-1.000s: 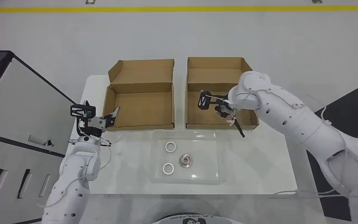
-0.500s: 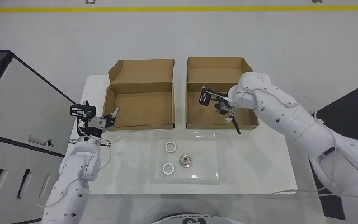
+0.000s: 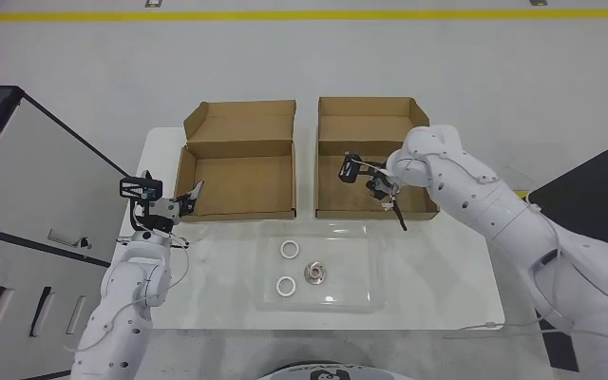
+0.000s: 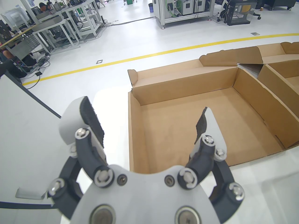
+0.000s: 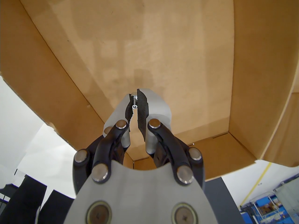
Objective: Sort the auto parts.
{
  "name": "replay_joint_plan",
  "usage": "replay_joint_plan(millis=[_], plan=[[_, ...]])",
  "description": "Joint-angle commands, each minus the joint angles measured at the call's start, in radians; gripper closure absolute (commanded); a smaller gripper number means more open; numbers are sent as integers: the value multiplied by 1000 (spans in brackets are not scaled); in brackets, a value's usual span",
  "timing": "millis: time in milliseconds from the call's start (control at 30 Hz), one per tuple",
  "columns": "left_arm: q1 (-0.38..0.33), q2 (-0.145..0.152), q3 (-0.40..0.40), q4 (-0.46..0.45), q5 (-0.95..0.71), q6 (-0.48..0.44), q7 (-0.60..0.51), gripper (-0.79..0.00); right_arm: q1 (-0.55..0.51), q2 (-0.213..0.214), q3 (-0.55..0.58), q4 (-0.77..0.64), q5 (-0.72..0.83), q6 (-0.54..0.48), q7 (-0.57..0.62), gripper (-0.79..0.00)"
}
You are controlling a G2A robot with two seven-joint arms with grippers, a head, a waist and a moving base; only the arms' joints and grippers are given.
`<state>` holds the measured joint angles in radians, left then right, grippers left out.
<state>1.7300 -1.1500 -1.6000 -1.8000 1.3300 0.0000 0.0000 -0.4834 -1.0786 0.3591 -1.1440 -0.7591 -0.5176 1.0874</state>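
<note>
Leave the left gripper [image 4: 146,115] out of this step: spread wide, nothing held, hanging just beside the outer wall of the left cardboard box [image 4: 198,122], over the far-left part of the white bench [image 3: 218,285]. Best parked there, well apart from the other arm's path.

Further right, at the front of the bench, mind the clear tray [image 3: 366,296] holding one white ring [image 3: 290,249], a second white ring [image 3: 284,285] and a round metal part [image 3: 316,274]. Unsorted as yet, by the look of it. Not to be disturbed during this drop.

Further right again, attend to the right cardboard box [image 3: 366,128] and the right gripper [image 5: 135,99] above its floor. Closed almost fully on a small threaded screw [image 5: 133,102], pinched high up near the fingertips with the shank running between the pads. Judged to be the placing step: part carried in, not yet released.

To do it well:
- Lower close to the cardboard floor before letting go. A small steel screw dropped from height will likely bounce or roll.
- Aim for the open middle of the floor, away from the walls and the slit at the corner fold, where so small a part could lodge.
- Open gently and only a little, since a thin part needs no more.
- Pause, then check the wrist view for a screw clinging to the rough pads.
- Lift straight up first, clearing the front wall of the box before swinging back toward the tray.
</note>
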Motion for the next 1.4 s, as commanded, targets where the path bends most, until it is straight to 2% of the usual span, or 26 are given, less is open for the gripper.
replay_joint_plan(millis=[0,267,367,567,767,967,1233,1333,1367], plan=[[0,0,0,0,0,0,0,-785,-2,-1,3,2,-7,4,5,0],[0,0,0,0,0,0,0,-785,-20,-4,22,18,-21,13,5,0],[0,0,0,0,0,0,0,-785,-28,-5,29,17,-11,12,12,-169],[0,0,0,0,0,0,0,-785,-36,-1,48,11,-22,11,25,-332],[0,0,0,0,0,0,0,-785,-42,17,97,-32,-18,17,27,-360],[0,0,0,0,0,0,0,-785,-62,59,189,-120,16,20,51,-385],[0,0,0,0,0,0,0,-785,-186,156,403,-389,158,35,118,-391],[0,0,0,0,0,0,0,-785,-253,188,489,-512,221,66,138,-462],[0,0,0,0,0,0,0,-785,-276,197,515,-550,244,75,142,-514]])
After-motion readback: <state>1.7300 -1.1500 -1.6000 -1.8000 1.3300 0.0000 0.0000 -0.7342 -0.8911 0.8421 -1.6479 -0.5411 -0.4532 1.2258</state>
